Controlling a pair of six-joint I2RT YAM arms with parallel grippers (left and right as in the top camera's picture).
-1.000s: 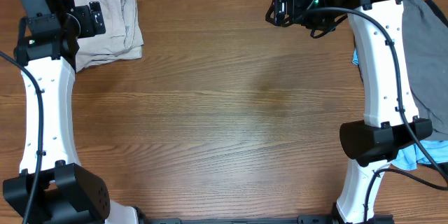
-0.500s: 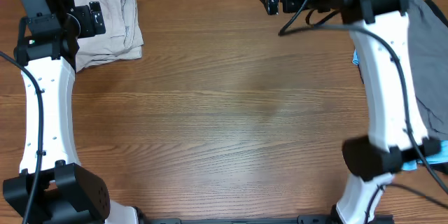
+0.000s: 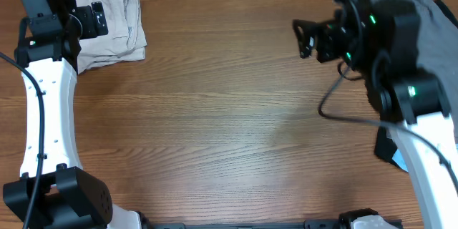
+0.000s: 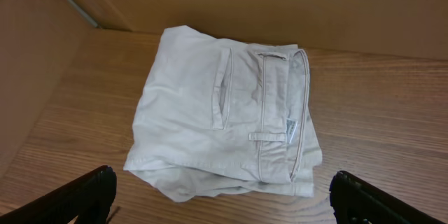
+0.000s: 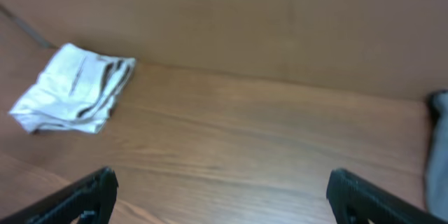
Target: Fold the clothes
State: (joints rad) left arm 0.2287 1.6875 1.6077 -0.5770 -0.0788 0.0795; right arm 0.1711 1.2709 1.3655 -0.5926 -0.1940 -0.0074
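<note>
Folded beige shorts (image 4: 224, 112) lie at the tabletop's (image 3: 229, 114) far-left corner beneath the left end effector (image 3: 89, 20), jaws wide, empty; right end effector (image 3: 304, 37) likewise wide, empty, beside the dark grey garment (image 3: 433, 50).

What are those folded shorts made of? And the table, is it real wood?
The beige shorts look like woven cotton-type cloth, matte and soft: it creases and shows stitched seams and a belt loop. The table looks like wood or wood-look laminate: brown, long grain lines, slight sheen. Which, I cannot tell.
</note>
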